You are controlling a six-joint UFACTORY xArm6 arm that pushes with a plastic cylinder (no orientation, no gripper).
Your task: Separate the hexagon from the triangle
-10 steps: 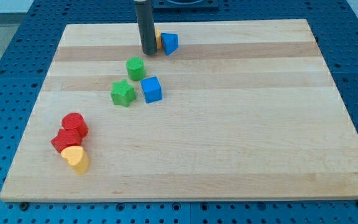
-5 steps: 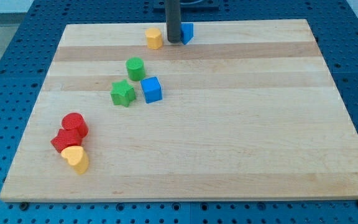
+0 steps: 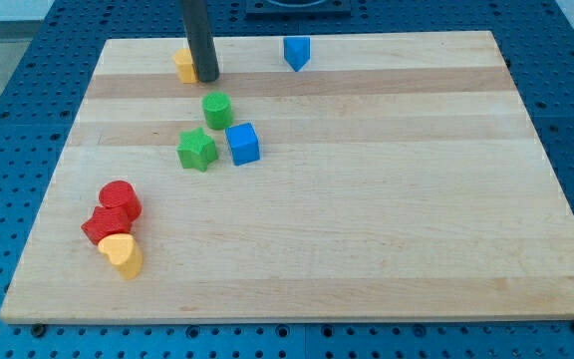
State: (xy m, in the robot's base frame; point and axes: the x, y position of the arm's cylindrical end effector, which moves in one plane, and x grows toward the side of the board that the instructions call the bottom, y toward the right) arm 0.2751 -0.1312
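Tip [image 3: 207,77] touches yellow hexagon [image 3: 183,66] on its right; blue triangle [image 3: 296,51] well apart. No gripper fitted, nothing held. Separation looks achieved; next, withdraw.

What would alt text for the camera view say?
My tip touches the right side of the yellow hexagon at the board's top, well left of the blue triangle. Green and blue blocks cluster mid-left; two red blocks and a yellow one sit lower left.
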